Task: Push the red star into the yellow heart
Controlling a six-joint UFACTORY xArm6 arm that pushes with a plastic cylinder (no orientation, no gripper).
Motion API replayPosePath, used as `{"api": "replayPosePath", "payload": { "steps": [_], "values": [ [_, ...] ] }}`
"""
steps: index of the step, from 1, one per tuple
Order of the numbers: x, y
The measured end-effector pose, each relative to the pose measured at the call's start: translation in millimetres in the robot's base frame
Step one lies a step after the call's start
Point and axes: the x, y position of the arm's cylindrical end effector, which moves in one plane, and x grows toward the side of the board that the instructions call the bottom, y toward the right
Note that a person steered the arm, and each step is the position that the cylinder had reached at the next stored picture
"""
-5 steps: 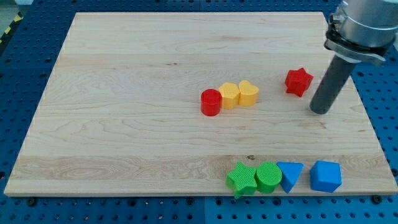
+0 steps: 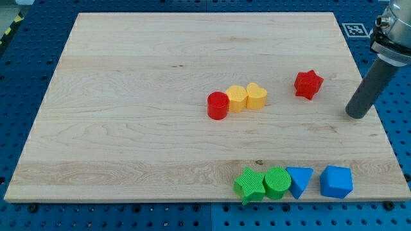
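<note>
Progress on the task is nil as far as the frame shows: the red star (image 2: 308,84) and the yellow heart (image 2: 257,96) lie apart, with bare wood between them, so the whole push remains to be done.

Nearest the view's bottom edge of the tabletop (image 2: 128,147) sits a row of four blocks: a green star (image 2: 249,185), a green cylinder (image 2: 277,183), a blue triangular block (image 2: 300,181) and a blue cube-like block (image 2: 336,181). None of these concerns the task.

At mid-board, a red cylinder (image 2: 218,106), a yellow hexagonal block (image 2: 237,98) and the yellow heart stand in a touching row. The red star lies to the view's right of the heart and slightly farther up.

No pincer is fitted, so its state cannot be told. My tip (image 2: 357,116) rests near the board's right edge, to the view's right of the star and slightly lower, well clear of it. The rod leans up toward the view's upper right corner. Judged from this pose, a leftward stroke is the likely requirement.
</note>
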Motion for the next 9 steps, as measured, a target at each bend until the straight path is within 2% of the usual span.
{"api": "replayPosePath", "payload": {
  "steps": [3, 6, 9],
  "values": [
    [-16.0, -0.2],
    [-80.4, -6.1],
    [-66.9, -20.1]
  ]
}}
